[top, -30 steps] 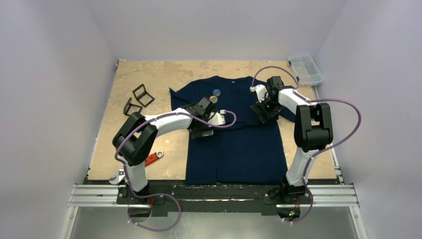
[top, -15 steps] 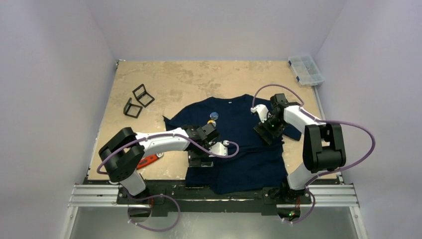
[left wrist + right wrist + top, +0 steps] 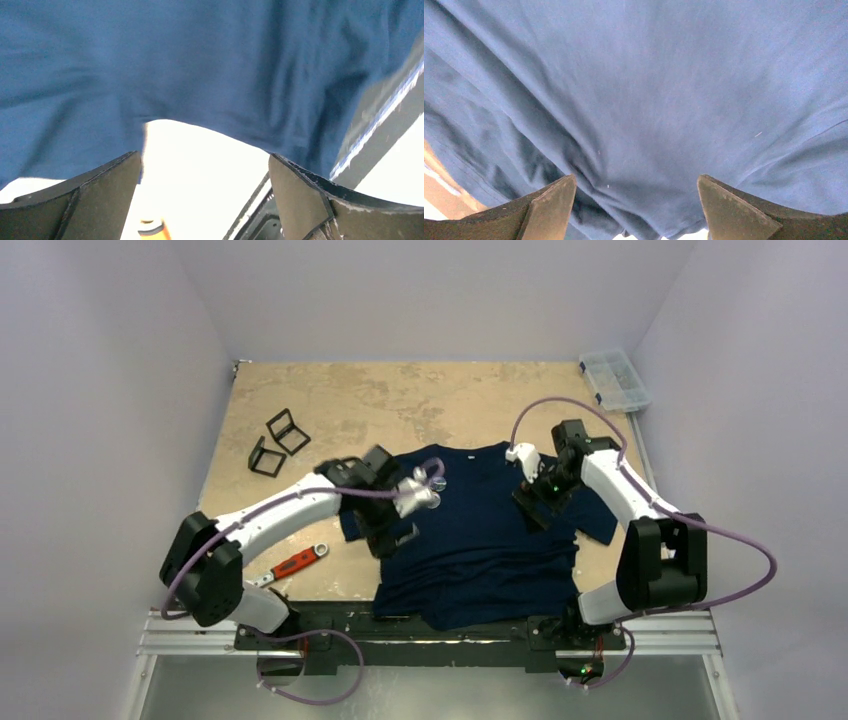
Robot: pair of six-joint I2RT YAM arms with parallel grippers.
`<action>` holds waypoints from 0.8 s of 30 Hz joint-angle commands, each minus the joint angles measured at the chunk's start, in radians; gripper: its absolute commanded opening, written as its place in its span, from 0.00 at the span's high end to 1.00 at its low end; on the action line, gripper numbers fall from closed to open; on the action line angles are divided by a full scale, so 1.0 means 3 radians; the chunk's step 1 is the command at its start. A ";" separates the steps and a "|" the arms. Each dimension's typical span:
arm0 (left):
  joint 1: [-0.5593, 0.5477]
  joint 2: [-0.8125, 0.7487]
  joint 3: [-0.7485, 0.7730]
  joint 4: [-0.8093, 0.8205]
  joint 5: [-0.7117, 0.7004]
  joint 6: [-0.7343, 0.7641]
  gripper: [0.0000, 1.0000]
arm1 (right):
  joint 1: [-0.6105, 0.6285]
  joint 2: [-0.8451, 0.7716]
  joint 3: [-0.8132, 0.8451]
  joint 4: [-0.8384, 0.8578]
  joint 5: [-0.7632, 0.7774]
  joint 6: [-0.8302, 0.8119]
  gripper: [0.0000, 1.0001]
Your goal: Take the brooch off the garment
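Note:
The dark navy T-shirt (image 3: 480, 540) lies in the middle of the table, its hem hanging over the near edge. A small bluish round thing (image 3: 437, 481), perhaps the brooch, shows below the neck beside my left wrist, half hidden by the purple cable. My left gripper (image 3: 393, 532) is open and empty over the shirt's left sleeve edge. In the left wrist view (image 3: 203, 157) the shirt (image 3: 200, 65) ends just ahead of its fingers. My right gripper (image 3: 537, 505) is open and empty over the shirt's right chest. The right wrist view (image 3: 636, 177) shows mostly fabric (image 3: 649, 90).
A red-handled wrench (image 3: 296, 562) lies left of the shirt; its orange tip shows in the left wrist view (image 3: 150, 229). Two black folding frames (image 3: 279, 440) stand at the back left. A clear compartment box (image 3: 615, 379) sits at the back right corner. The metal rail (image 3: 430, 632) runs along the near edge.
The shirt has slid toward the near edge since the first frame. My left gripper has turned and moved toward the near edge, over the sleeve edge. The right gripper has shifted toward the near edge.

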 commanded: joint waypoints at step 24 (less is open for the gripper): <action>0.0322 0.0986 0.1542 0.0820 -0.1135 -0.2081 0.68 | 0.0006 0.0693 0.0840 0.1274 -0.1568 0.2236 0.42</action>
